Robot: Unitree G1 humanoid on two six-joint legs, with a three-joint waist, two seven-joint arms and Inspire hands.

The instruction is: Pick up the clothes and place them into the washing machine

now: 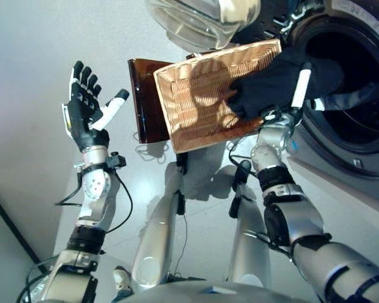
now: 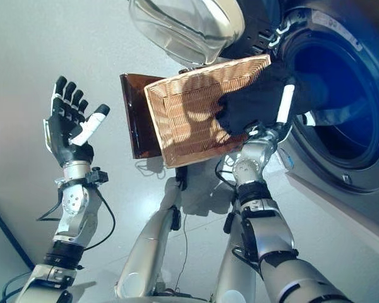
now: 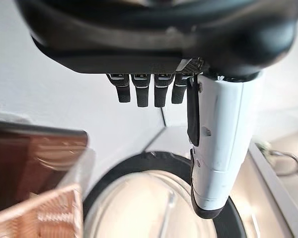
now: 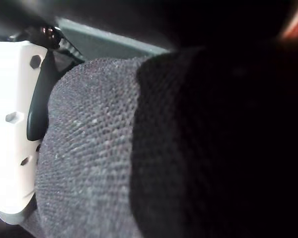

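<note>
Right hand [image 1: 290, 104], apparently clamped on a black garment [image 1: 271, 82], lifts it over the wicker basket [image 1: 202, 101] toward the washing machine [image 1: 360, 88] drum at two o'clock. Left hand [image 1: 85, 107] hovers with fingers spread, empty.

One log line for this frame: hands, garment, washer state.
right hand: shut on black garment, at washer opening | left hand: open, raised, idle | wicker basket: empty | washer door: open

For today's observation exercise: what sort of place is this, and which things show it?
Probably a laundry area: a front-loading washing machine with its glass door open, a wicker basket beside it, and dark clothing in the right hand.
</note>
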